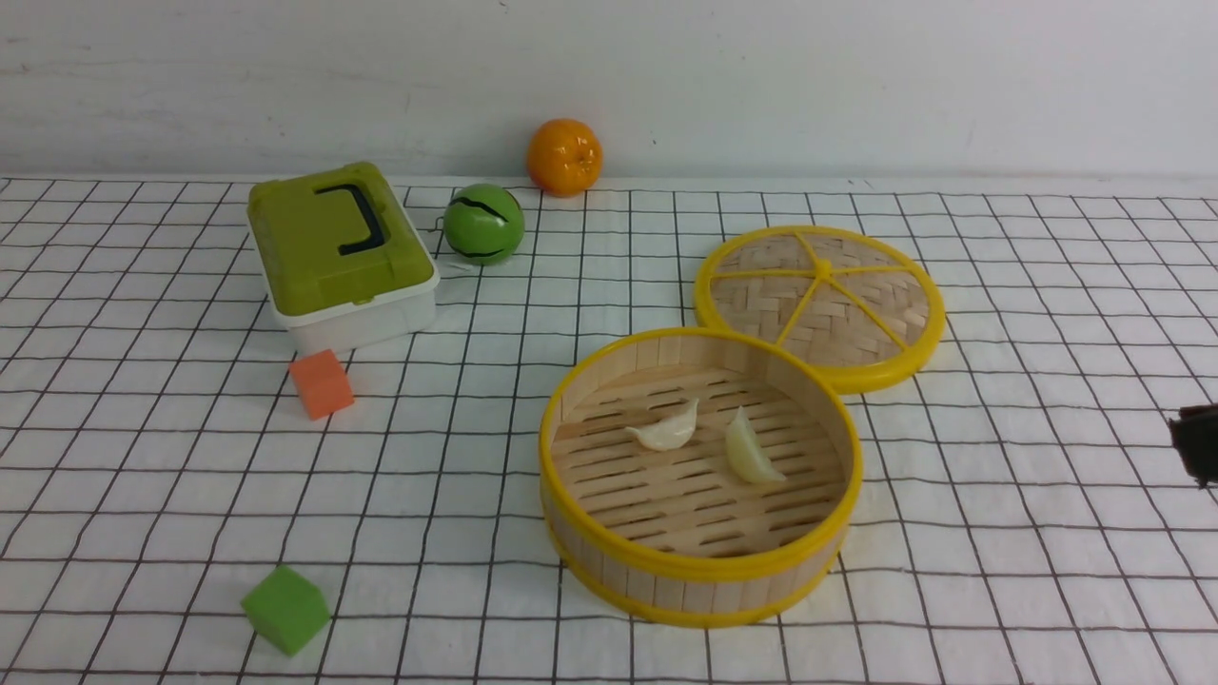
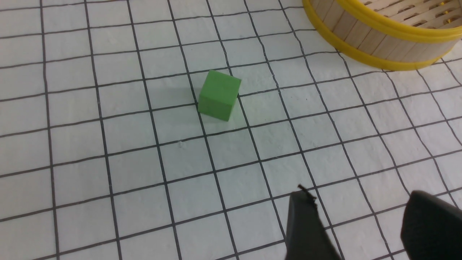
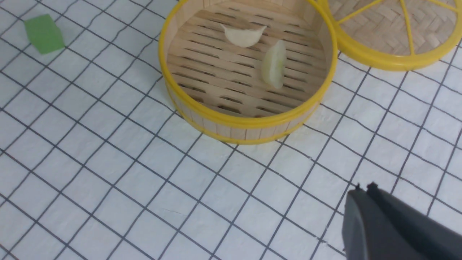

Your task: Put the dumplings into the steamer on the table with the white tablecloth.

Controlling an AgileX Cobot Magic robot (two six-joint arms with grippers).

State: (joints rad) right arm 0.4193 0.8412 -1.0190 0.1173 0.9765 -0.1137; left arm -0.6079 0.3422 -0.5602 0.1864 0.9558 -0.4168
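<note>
Fingers on the left [image 2: 306, 227] hang apart near the green cube [image 2: 218, 95], right fingers [image 3: 382, 224] together, dumplings [image 3: 243, 35] inside the steamer [image 3: 249, 124].

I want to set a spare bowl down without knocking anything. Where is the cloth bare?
Widest bare patch: between the orange cube, the green cube and the round bamboo steamer. Also bare: right of the steamer and the flat woven lid, up to the right gripper. Crowded: back left, around the green-lidded plastic box, striped green ball and orange fruit.
</note>
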